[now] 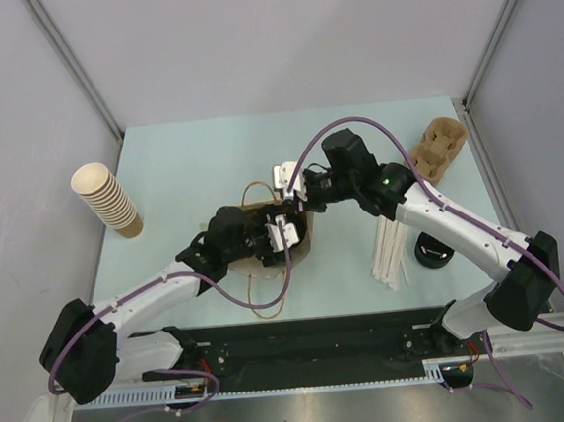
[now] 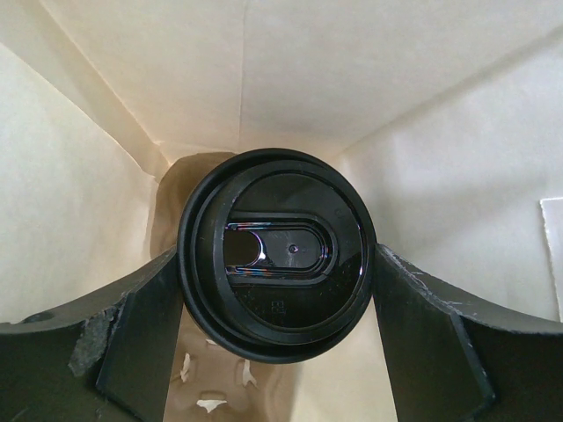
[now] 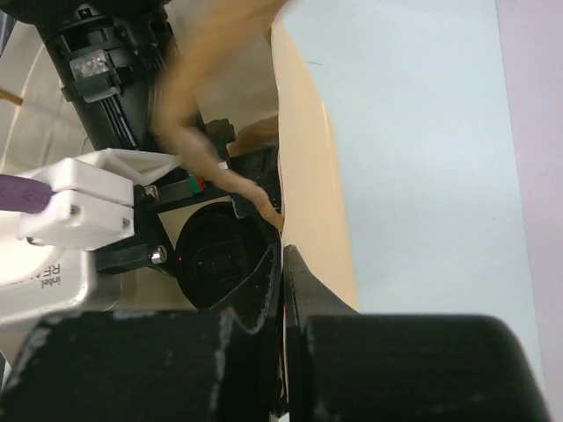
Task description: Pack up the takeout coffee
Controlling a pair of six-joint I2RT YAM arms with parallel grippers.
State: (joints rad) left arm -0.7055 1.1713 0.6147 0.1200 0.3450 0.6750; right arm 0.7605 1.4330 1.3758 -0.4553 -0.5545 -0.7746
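The takeout coffee point(image 2: 277, 255) shows from above as a black lid; its cup body is hidden under the lid. It sits inside a brown paper bag point(image 1: 303, 247) in the middle of the table. My left gripper point(image 2: 277, 262) reaches into the bag, its fingers pressed against both sides of the lid. My right gripper point(image 3: 281, 255) is shut on the bag's rim point(image 3: 308, 176), pinching the paper wall beside the lid point(image 3: 215, 259). The brown pulp carrier tray point(image 1: 439, 150) lies at the back right, apart from both grippers.
A tilted stack of nested tan cups point(image 1: 108, 199) stands at the left. White sticks point(image 1: 389, 251) and black round lids point(image 1: 434, 251) lie under the right arm. One of the bag's cord handles point(image 1: 265, 301) loops toward the near edge, the other toward the back.
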